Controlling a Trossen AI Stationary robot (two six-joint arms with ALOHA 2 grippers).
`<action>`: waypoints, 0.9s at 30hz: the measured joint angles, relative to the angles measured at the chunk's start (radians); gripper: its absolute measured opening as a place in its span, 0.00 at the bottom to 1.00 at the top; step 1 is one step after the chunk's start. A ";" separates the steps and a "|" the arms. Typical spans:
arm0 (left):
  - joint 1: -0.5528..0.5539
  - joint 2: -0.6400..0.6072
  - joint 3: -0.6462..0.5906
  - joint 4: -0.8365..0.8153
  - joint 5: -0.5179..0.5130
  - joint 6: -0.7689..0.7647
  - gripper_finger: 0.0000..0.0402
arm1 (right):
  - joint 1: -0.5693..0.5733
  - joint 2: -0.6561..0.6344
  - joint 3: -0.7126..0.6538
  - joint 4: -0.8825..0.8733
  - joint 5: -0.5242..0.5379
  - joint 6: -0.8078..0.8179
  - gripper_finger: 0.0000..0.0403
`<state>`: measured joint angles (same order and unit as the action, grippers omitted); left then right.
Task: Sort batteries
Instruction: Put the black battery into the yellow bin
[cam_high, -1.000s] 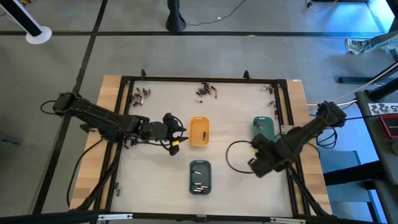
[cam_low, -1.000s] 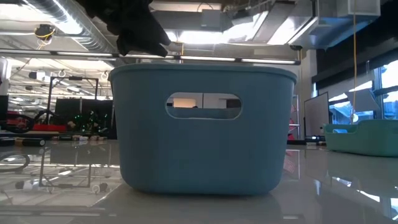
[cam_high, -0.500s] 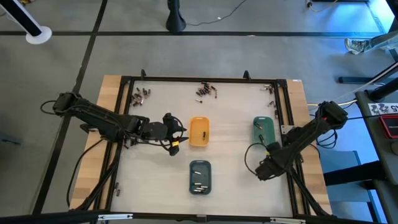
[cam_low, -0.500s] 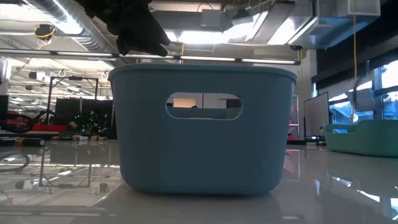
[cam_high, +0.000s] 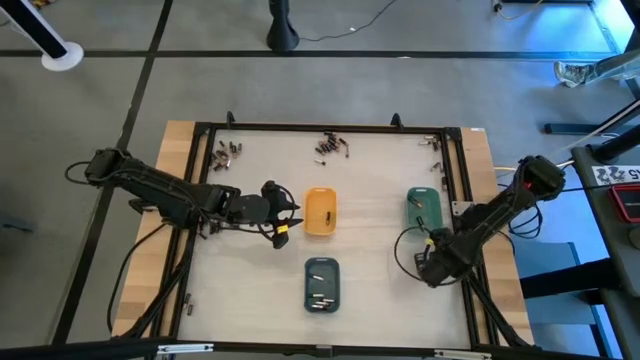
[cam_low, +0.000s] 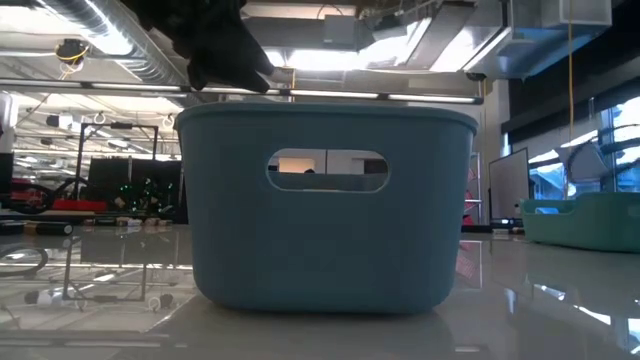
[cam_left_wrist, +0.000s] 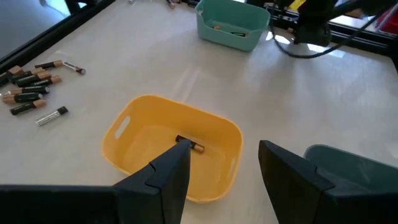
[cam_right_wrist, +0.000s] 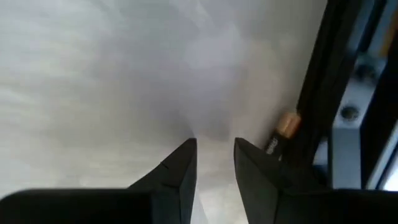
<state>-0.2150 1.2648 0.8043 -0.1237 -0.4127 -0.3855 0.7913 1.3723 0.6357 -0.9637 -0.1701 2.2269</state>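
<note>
My right gripper (cam_right_wrist: 214, 149) points down at the table near its right edge (cam_high: 430, 270). It is open, with nothing between its fingers. One battery (cam_right_wrist: 278, 135) lies just beside it against the black frame rail (cam_right_wrist: 323, 93). My left gripper (cam_left_wrist: 224, 152) hangs open and holds nothing, left of the orange tray (cam_high: 320, 212). That tray holds one battery (cam_left_wrist: 189, 145). Loose batteries lie in groups along the far edge (cam_high: 333, 146) (cam_high: 226, 152) (cam_high: 435, 143). The slate-blue tray (cam_high: 321, 283) holds a few batteries. The green tray (cam_high: 424, 207) stands at the right.
A black frame (cam_high: 455, 200) runs around the white table top. In the low view the slate-blue tray (cam_low: 325, 210) fills the middle and hides most of the table. A black cable (cam_high: 405, 250) loops beside my right gripper. Bare table top lies between the trays.
My right gripper has come down toward the table and gone a little toward the right and near edges, rolling its wrist as it went. It now stands low beside the frame rail. My left arm has kept still.
</note>
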 joint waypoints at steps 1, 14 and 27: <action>0.002 0.000 0.000 0.001 0.000 0.000 0.45 | 0.016 -0.011 0.000 0.002 0.007 0.031 0.27; 0.008 0.000 0.000 0.008 -0.001 0.000 0.45 | 0.131 -0.066 0.001 -0.061 -0.052 0.175 0.27; 0.005 0.000 0.000 0.006 -0.001 -0.008 0.45 | 0.131 -0.073 -0.126 0.084 -0.043 0.172 0.27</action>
<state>-0.2096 1.2645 0.8043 -0.1177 -0.4133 -0.3935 0.9222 1.2992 0.5102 -0.8795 -0.2134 2.3992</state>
